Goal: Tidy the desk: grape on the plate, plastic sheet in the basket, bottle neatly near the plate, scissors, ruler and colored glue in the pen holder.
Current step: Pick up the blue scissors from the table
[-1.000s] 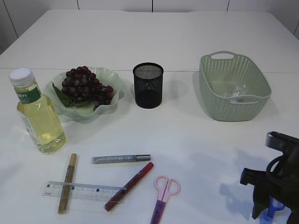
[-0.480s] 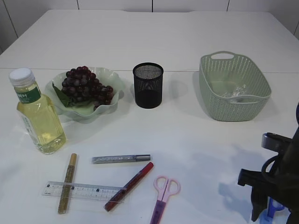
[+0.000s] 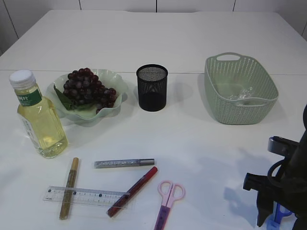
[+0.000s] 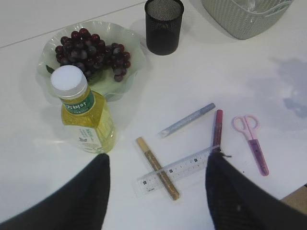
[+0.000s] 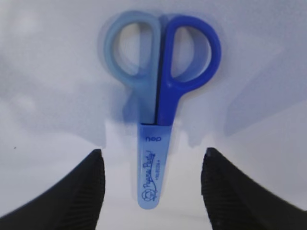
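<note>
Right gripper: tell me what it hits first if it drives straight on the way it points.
Probably the blue scissors, lying flat on the table between the open fingers of the right gripper; its height above them is unclear.

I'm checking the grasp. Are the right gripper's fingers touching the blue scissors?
Apart: the right wrist view shows white table between each finger and the blue scissors.

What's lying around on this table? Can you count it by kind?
Scissors: 2, pink and blue
Glue sticks: 3
Ruler: 1
Bottle: 1
Plate of grapes: 1
Pen holder: 1
Basket: 1
Total: 10
</note>
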